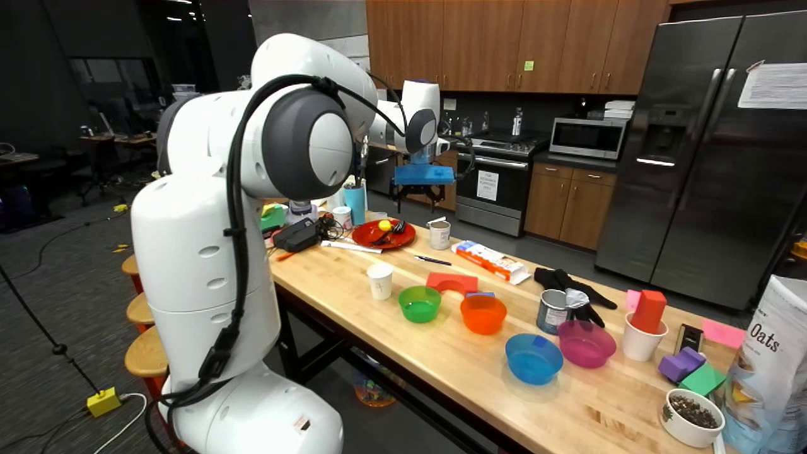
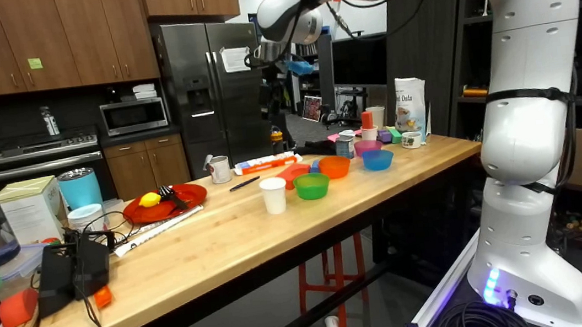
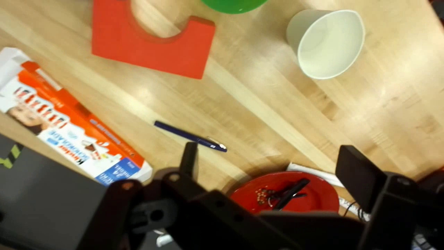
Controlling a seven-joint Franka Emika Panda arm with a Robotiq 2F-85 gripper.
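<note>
My gripper [image 3: 270, 152] is open, with nothing between its fingers. It hangs above the wooden table, and it shows in an exterior view [image 1: 416, 200] under a blue mount. In the wrist view, the red plate [image 3: 324, 189] with black utensils lies below the fingers, partly hidden by the gripper. A yellow lemon [image 1: 384, 225] also lies on that plate. A dark blue pen [image 3: 190, 136] lies near the left finger. A white paper cup [image 3: 329, 45], a red arch block [image 3: 149, 52], a green bowl [image 3: 236, 5] and a Kinder box [image 3: 76, 128] lie farther up the view.
Orange [image 1: 483, 314], blue [image 1: 534, 359] and magenta [image 1: 587, 344] bowls stand along the table. An open can [image 1: 552, 311], an oats bag [image 1: 766, 359] and a cup with a red block [image 1: 648, 312] are beyond. A black device with cables [image 2: 74, 273] and a tumbler [image 2: 80, 188] stand opposite.
</note>
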